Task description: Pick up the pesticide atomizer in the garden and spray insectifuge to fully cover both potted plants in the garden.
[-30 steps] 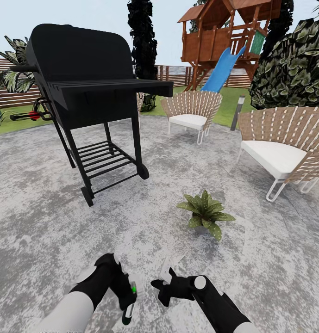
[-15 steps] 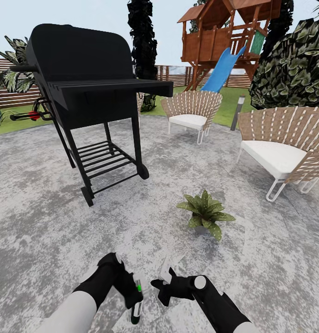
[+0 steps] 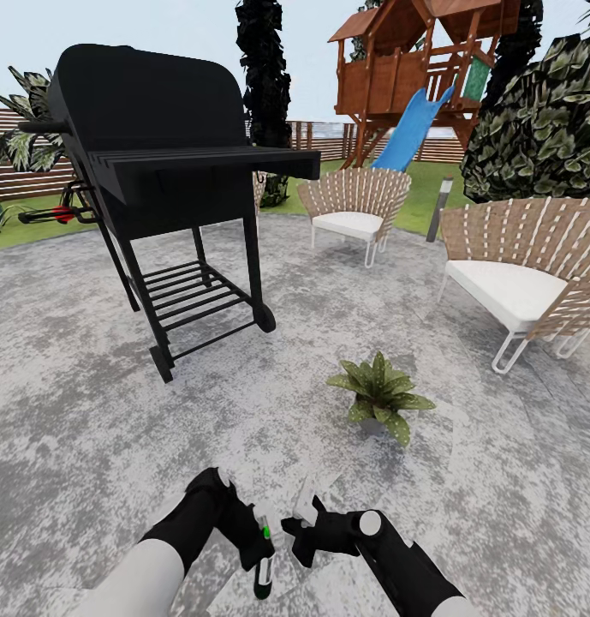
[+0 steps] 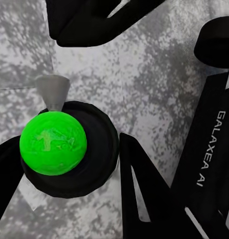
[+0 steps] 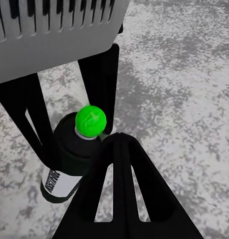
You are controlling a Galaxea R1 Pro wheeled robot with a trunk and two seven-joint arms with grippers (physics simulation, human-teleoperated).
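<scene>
While the pesticide atomizer [image 3: 262,561] hangs low between my two arms, I have it clamped in the left gripper [image 3: 253,548], dark body pointing down toward the patio [image 3: 89,411] and a bright green spot glowing at its top. From the left wrist camera that green ball [image 4: 53,143] sits on a black round collar with a grey nozzle stub beside it, my fingers [image 4: 144,184] closing on either side.

I judge the bottle light and rigid but slim and smooth, so it could twist in the grip; holding round the body below the head looks safest, leaving the trigger free.

The right gripper [image 3: 305,533] sits just beside the bottle, its fingers [image 5: 119,189] closed together and holding nothing.

One potted plant [image 3: 380,396] stands ahead on the paving, right of the black grill [image 3: 157,171] and near the slatted chair [image 3: 521,274].

I cannot make out the trigger, and the bottle's lower end is in view above the frame's bottom edge.
</scene>
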